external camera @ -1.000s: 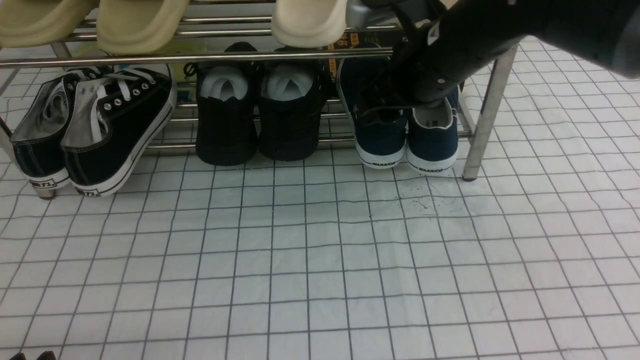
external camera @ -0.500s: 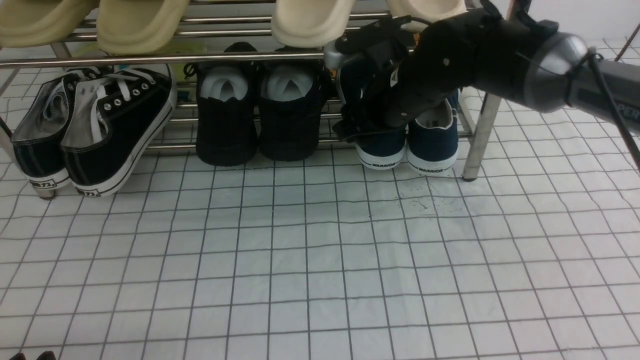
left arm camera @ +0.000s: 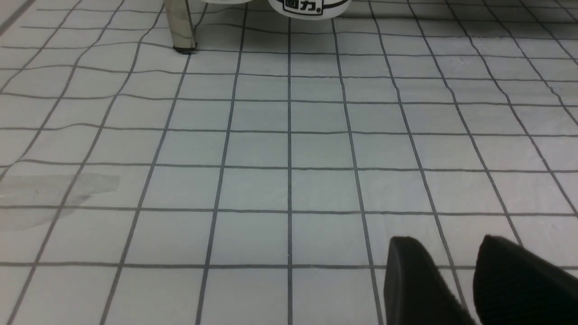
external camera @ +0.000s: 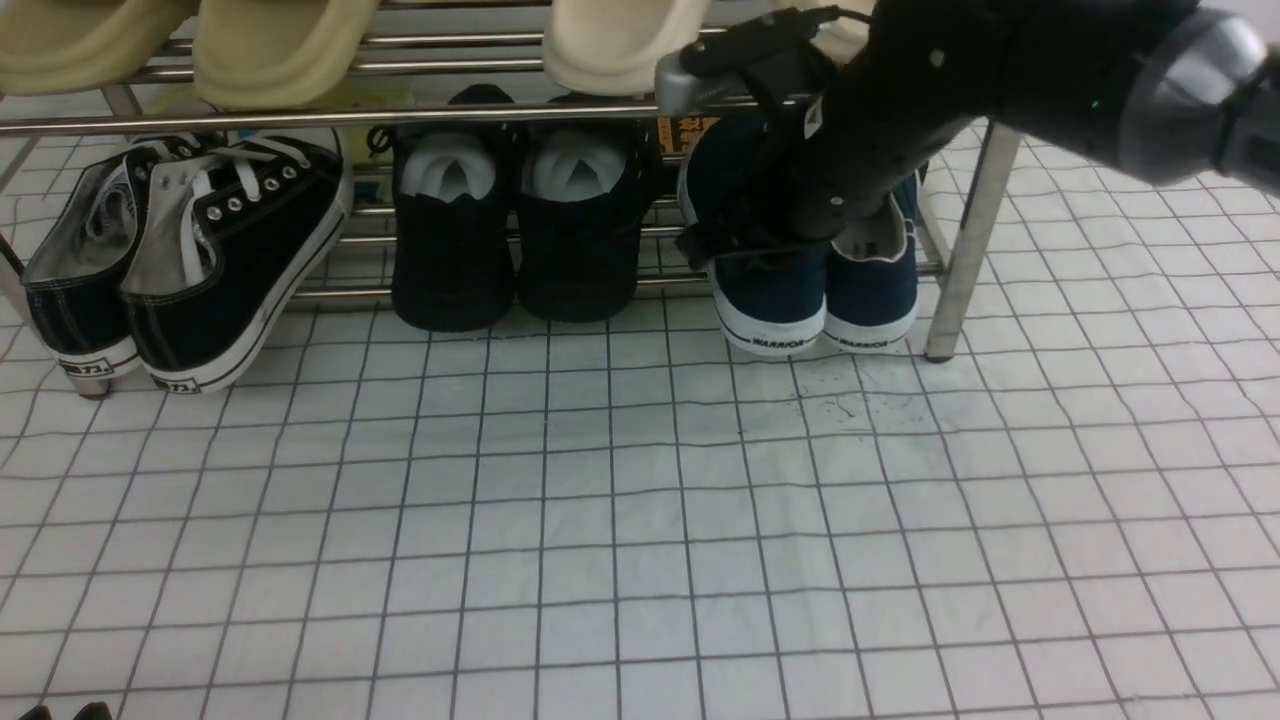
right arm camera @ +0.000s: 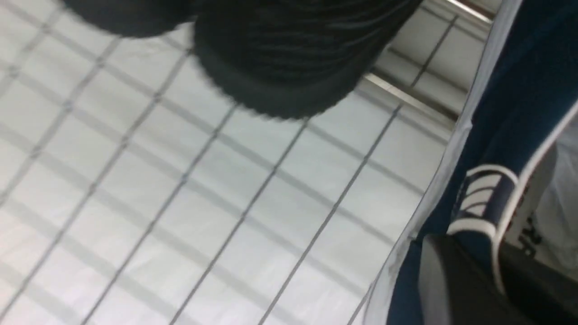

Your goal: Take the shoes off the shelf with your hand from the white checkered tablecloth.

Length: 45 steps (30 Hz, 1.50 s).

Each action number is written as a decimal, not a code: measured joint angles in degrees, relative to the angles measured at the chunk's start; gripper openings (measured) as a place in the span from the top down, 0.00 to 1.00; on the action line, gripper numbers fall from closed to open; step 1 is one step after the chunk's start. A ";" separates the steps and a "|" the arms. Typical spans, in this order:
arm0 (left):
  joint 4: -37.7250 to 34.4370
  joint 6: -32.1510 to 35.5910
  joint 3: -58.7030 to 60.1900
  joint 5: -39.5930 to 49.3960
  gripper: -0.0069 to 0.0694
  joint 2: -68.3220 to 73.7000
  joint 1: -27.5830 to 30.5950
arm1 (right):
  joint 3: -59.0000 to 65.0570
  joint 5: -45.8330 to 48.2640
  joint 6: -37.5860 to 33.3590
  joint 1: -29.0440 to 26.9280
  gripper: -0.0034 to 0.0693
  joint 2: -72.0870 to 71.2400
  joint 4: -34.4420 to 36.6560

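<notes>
Jaws of the right gripper [external camera: 748, 240] have just clamped one navy shoe [external camera: 772, 300] by the side rim of its opening, drawing it forward from the shelf [external camera: 975, 230]. Its mate [external camera: 872, 290] waits beside it.

Chrome shelf on checkered cloth, lower tier packed!
The white checkered tablecloth [external camera: 640, 520] carries the shelf [external camera: 962, 270], one leg just beside the hand [external camera: 745, 240]. On the low bars, the navy slip-ons [external camera: 770, 295] sit right at the hand, the all-black shoes [external camera: 515, 265] next along, the lace-up sneakers [external camera: 225, 260] farthest off. Cream slippers [external camera: 610, 40] sit on the tier above.
</notes>
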 joint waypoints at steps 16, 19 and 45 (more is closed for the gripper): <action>0.00 0.00 0.00 0.00 0.60 0.00 0.00 | 5.37 22.97 2.36 11.65 0.88 -11.69 2.69; 0.00 0.00 0.00 0.00 0.60 0.00 0.00 | 8.53 21.89 3.42 12.45 0.88 -11.69 2.62; 0.00 0.00 0.00 0.00 0.60 0.00 0.00 | 13.06 4.39 12.06 11.64 0.17 -7.34 -6.05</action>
